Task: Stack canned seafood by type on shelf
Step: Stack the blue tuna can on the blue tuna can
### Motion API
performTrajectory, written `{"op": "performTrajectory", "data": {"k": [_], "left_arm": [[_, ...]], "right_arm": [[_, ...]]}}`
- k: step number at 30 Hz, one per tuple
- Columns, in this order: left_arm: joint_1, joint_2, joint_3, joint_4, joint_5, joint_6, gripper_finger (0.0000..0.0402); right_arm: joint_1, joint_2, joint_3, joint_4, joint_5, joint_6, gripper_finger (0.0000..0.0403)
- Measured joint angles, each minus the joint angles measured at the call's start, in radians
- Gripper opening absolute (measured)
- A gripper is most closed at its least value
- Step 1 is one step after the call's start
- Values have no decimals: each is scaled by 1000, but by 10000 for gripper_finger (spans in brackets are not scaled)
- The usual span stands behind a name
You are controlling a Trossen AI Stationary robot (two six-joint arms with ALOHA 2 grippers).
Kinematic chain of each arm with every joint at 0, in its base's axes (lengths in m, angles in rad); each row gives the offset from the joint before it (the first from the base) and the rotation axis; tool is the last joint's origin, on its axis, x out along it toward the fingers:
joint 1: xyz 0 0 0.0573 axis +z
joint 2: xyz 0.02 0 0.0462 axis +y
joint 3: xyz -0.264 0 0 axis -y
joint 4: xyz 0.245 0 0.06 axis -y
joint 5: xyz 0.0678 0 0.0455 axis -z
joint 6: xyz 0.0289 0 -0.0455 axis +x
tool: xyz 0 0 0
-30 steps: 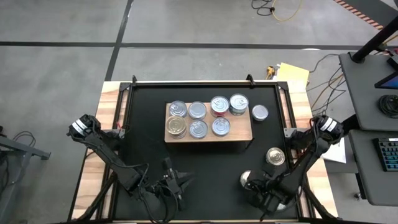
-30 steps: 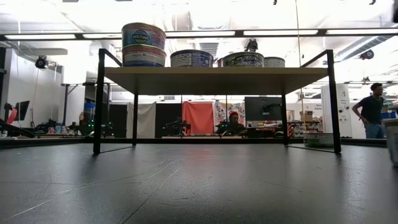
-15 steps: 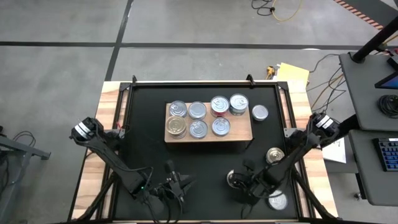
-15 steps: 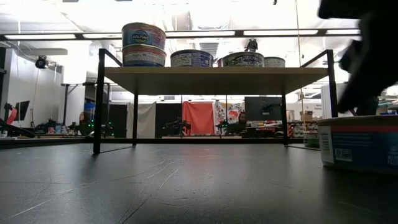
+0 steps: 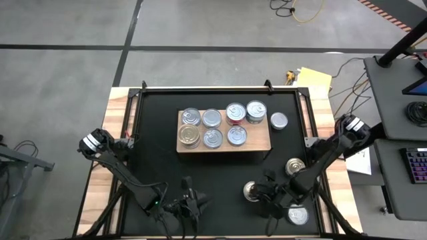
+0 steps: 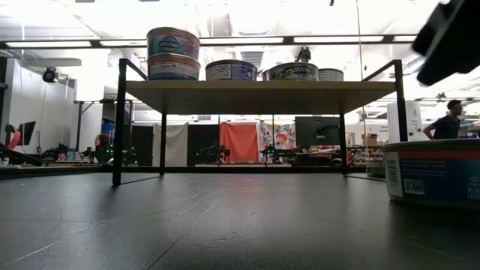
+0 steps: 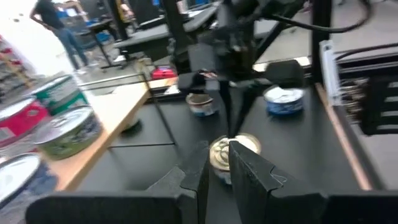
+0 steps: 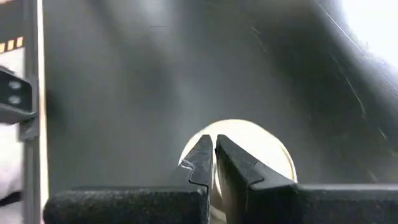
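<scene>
The shelf (image 5: 223, 148) (image 6: 259, 96) stands mid-mat with several tins of canned seafood on top; one pair (image 6: 173, 54) is stacked. Loose tins rest upright on the black mat: one (image 5: 279, 121) right of the shelf, a gold-lidded one (image 5: 295, 167), a silver-lidded one (image 5: 297, 215), and a gold-lidded one (image 5: 251, 192) (image 6: 431, 171) (image 8: 249, 146) (image 7: 239, 146). My right gripper (image 5: 263, 191) (image 8: 212, 138) is shut and hovers just above this last tin's lid. My left gripper (image 5: 190, 200) (image 7: 217, 149) is near the front edge, shut on nothing, pointing at the same tin.
The mat (image 5: 153, 167) lies in a wooden-edged frame, with bare mat in front of the shelf and between the two grippers. The right arm (image 5: 320, 160) slants over the gold-lidded tin beside it. Beyond the table a person (image 6: 448, 127) stands in the room.
My right gripper, shut throughout, has swept toward the table's left edge with the gold-lidded tin ahead of it, then risen clear of it and rolled. The tin has slid left along the mat and stays upright. The move uncovered the silver-lidded tin near the front edge.
</scene>
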Motion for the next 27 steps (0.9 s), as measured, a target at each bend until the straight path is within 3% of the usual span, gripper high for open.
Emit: {"op": "performTrajectory", "data": {"k": [9, 14, 19, 27], "left_arm": [[17, 47, 0, 120, 60, 3, 45], [53, 126, 1, 217, 163, 46, 46], [112, 168, 1, 295, 254, 93, 45], [131, 206, 1, 286, 264, 143, 45]], "right_arm": [[94, -48, 0, -214, 1, 228, 13], [108, -34, 0, -273, -24, 310, 13], [108, -34, -22, -280, -51, 362, 13], [108, -34, -121, -213, -42, 444, 13]]}}
